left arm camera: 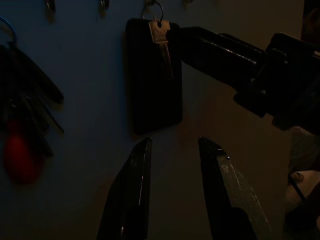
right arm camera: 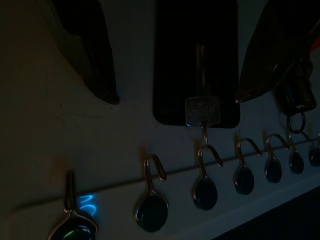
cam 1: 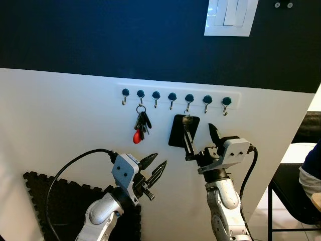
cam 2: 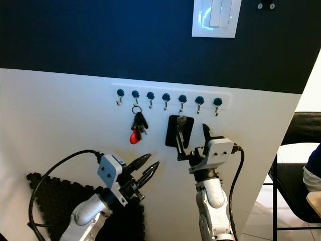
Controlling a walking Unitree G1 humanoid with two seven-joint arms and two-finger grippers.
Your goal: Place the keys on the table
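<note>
Nearest, the left gripper (cam 1: 154,170) hovers low with its fingers parted and empty, aimed up toward 1 o'clock. The right gripper (cam 1: 200,139) is spread wide and raised to the wall, the black fob (cam 1: 182,131) between its two fingers. Fob and silver key (right arm camera: 202,111) hang long-axis vertical from a hook (cam 1: 188,102) at 12 o'clock of that gripper. The right arm looks far better placed. A second bunch (cam 1: 141,124) with a red tag hangs from the rack (cam 1: 175,97), at 11 o'clock of the left gripper.
</note>
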